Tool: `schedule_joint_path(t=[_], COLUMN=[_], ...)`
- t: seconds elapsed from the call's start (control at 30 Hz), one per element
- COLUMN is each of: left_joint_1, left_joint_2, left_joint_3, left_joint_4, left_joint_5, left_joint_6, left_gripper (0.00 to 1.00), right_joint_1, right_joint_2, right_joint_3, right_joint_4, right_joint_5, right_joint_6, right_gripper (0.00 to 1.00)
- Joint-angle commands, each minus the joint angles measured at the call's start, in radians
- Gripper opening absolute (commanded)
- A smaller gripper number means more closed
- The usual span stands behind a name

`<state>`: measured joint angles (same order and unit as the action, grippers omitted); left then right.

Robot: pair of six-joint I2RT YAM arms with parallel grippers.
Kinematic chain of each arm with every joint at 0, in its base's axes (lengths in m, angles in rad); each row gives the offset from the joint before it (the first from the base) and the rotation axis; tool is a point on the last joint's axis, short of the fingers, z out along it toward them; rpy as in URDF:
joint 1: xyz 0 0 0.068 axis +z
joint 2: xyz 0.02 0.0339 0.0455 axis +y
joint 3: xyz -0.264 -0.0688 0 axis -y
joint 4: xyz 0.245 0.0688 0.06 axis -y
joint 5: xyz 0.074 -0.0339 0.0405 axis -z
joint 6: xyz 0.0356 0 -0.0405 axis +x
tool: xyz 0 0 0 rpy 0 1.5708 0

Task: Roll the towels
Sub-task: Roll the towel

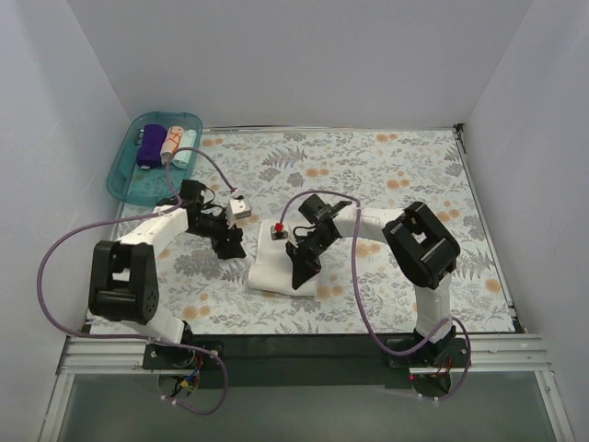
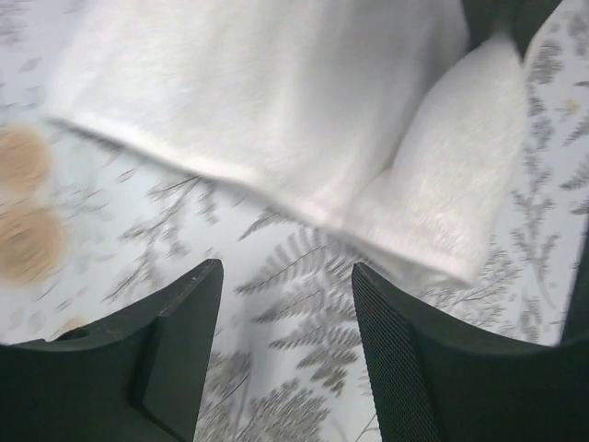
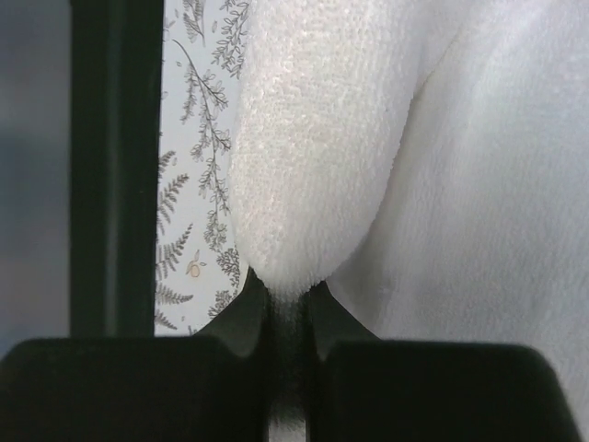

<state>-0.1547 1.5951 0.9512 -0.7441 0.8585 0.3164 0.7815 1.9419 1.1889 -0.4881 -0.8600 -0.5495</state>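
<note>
Tray [image 1: 124, 177] holding three rolled towels [image 1: 169, 143], right claw [image 3: 290, 299] pinching white towel [image 3: 479, 184], left claw [image 2: 285, 281] spread.

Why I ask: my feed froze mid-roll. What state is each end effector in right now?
Left end effector: open, holding nothing.
Right end effector: closed on a fold of the white towel.
</note>
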Motion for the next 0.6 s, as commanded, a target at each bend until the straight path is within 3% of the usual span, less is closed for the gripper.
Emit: schedule_joint_path(t=[0.0,0.13,0.2,0.37,0.57], left_joint_1=[0.044,0.014,-0.046,-0.311,-0.569], left_joint_2=[-0.171,-0.383,-0.443,-0.622,-0.633], left_joint_3=[-0.048,-0.146,-0.213,-0.36,-0.489], left_joint_4=[0.091,0.092,0.089,0.208,0.374], left_joint_5=[-0.061,-0.026,-0.077,-0.2,-0.397], left_joint_6=[0.021,0.098,0.15,0.173,0.211], left_gripper=[0.55,0.69,0.7,0.73,0.74], right_joint_1=[-0.04,-0.059,-0.064,-0.071,-0.082], right_joint_2=[0.142,0.268,0.33,0.413,0.468], right_joint_3=[0.05,0.149,0.191,0.25,0.273], right_joint_4=[-0.223,-0.338,-0.391,-0.44,-0.475], right_joint_5=[-0.06,-0.132,-0.152,-0.206,-0.218], right_joint_6=[-0.013,-0.065,-0.095,-0.109,-0.15], right_gripper=[0.01,0.01,0.01,0.01,0.01])
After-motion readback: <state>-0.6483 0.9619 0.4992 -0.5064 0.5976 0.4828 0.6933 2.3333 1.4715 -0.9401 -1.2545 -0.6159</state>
